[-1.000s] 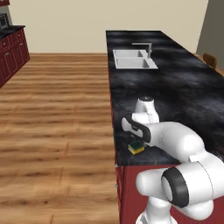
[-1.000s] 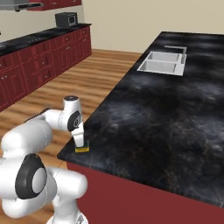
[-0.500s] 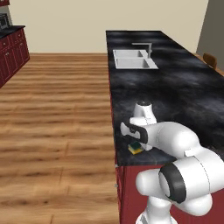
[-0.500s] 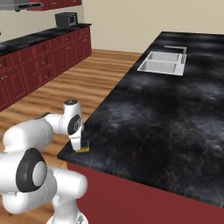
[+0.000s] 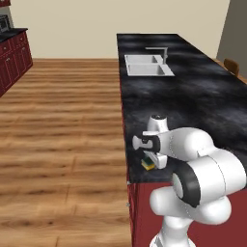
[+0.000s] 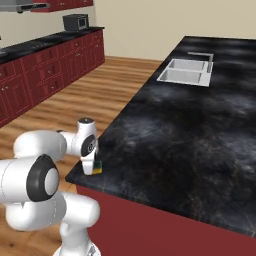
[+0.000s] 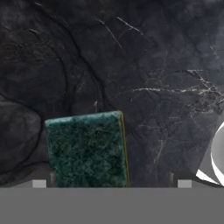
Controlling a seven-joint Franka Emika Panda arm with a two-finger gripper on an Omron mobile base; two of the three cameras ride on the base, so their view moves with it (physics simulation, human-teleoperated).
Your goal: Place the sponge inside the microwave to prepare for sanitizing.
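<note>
The worktop [image 6: 190,130] is a long island of black stone with pale, cloudy veining, smooth and glossy, on a dark red base. A wood-plank floor [image 5: 62,125] runs beside it, and red cabinets [image 6: 45,75] line the far wall. A white double sink [image 5: 147,66] with an angular grey tap is set into the worktop's far part. A small dark microwave [image 6: 75,21] stands on the far counter over the cabinets, well apart from the island.

The gripper [image 5: 153,161] points down at the worktop's near corner, jaws spread wide, holding nothing. Its finger tips [image 7: 39,183] show low at either side in the hand view, with the sponge [image 7: 87,148] between them, nearer one tip than the other; I cannot tell if they touch.

The sponge is a small rectangular block, yellow below with a rough, mottled dark green top, lying flat near the worktop's edge.
</note>
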